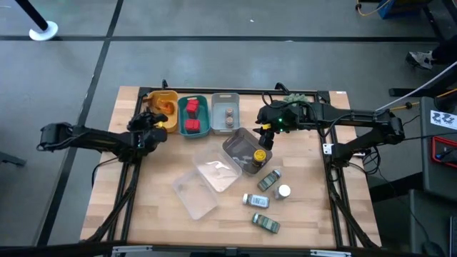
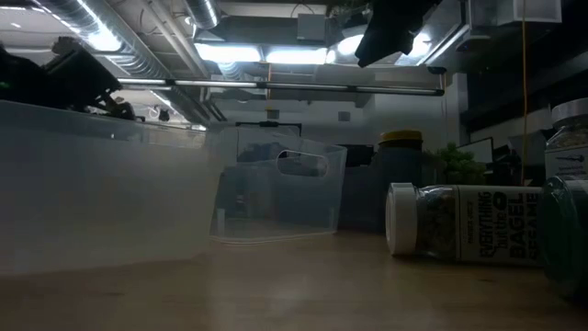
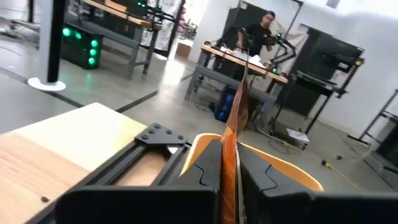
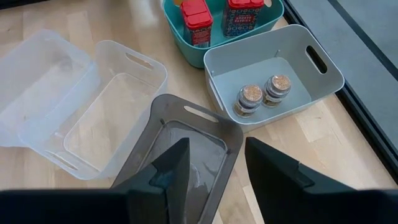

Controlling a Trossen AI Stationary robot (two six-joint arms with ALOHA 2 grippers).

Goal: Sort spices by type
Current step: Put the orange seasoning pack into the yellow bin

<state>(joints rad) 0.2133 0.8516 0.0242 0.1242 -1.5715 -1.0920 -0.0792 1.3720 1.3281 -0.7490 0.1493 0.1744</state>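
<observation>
While the left gripper (image 1: 158, 121) pinches an orange foil packet (image 3: 233, 134) over the yellow bin (image 1: 163, 106) at upper left, the right gripper's (image 1: 265, 127) fingers (image 4: 168, 168) hang apart, empty, above the grey tray (image 4: 186, 149).

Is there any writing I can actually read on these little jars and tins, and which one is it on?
"EVERYTHING", "BAGEL", "SESAME": on the label of the white-capped jar lying on its side, low view; smaller words between them are too dim to read.
Red tins in the teal bin: printed labels, too small to read.
Two small jars in the grey bin: no readable text.
</observation>
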